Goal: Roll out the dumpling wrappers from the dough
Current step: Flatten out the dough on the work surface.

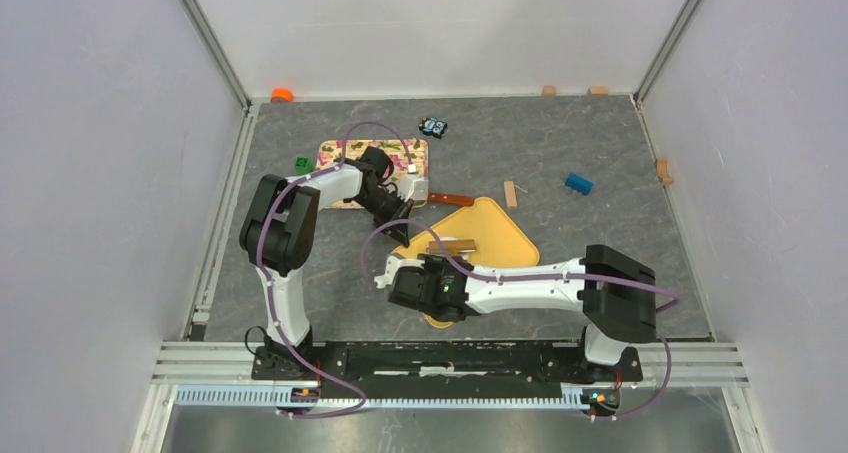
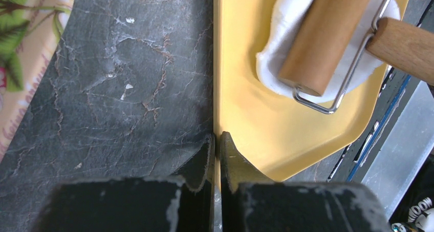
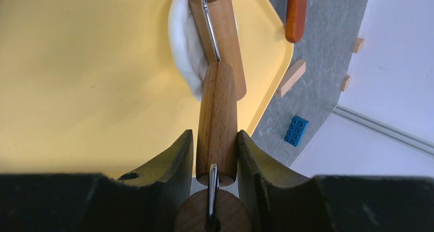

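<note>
A flattened patch of white dough, a dumpling wrapper, lies on the yellow board. The wooden roller rests on top of it and hides its middle. My right gripper is shut on the roller's wooden handle. The left gripper is shut on the yellow board's left edge, and a yellow sliver shows between its fingers.
A floral board lies behind the left arm. A red-handled tool and a wooden block lie just past the yellow board. Further off are a blue brick, a green piece and a small toy.
</note>
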You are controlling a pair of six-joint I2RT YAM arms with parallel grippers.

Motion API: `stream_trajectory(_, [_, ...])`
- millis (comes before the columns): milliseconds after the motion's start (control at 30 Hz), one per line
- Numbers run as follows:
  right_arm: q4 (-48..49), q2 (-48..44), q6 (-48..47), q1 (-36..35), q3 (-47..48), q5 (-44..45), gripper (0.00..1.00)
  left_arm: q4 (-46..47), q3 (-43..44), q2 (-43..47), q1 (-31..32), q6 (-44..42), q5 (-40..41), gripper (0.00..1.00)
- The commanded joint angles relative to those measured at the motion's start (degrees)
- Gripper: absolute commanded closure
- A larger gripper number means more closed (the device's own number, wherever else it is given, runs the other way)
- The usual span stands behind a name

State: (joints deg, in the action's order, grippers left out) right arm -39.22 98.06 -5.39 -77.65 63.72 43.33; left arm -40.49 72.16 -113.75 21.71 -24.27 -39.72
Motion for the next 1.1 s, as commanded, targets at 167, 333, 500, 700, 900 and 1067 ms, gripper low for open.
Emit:
stream_trajectory(167, [5.2,4.92,1.68,3.49,-2.15,-19.31,1.0,-0.12,-1.15,-3.46,-0.05,-0.16,6.74,0.98])
stream_trajectory(333, [-2.81,3.11,8.75,-3.46,-0.66,-17.82,1.0,-0.12,-1.15,-3.44,-0.01,-0.14,6.77,0.98])
stream_trajectory(500, [-2.92,0.35,11.81,-5.23,-2.21,-18.77,1.0,-0.07,-1.23,-3.36,-0.03,-0.14,6.67,0.98])
stream_trajectory(700, [1.36,2.72,5.07,2.2,-2.15,-16.54,1.0,-0.07,-1.23,-3.4,-0.02,-0.15,6.67,0.98])
stream_trajectory(900, [6.53,5.18,1.61,6.93,-1.7,-16.18,1.0,-0.09,-1.15,-3.43,-0.01,-0.16,6.71,0.98])
stream_trajectory(1067, [3.76,4.27,4.1,3.69,-1.26,-17.7,1.0,-0.12,-1.19,-3.39,-0.05,-0.14,6.77,0.98])
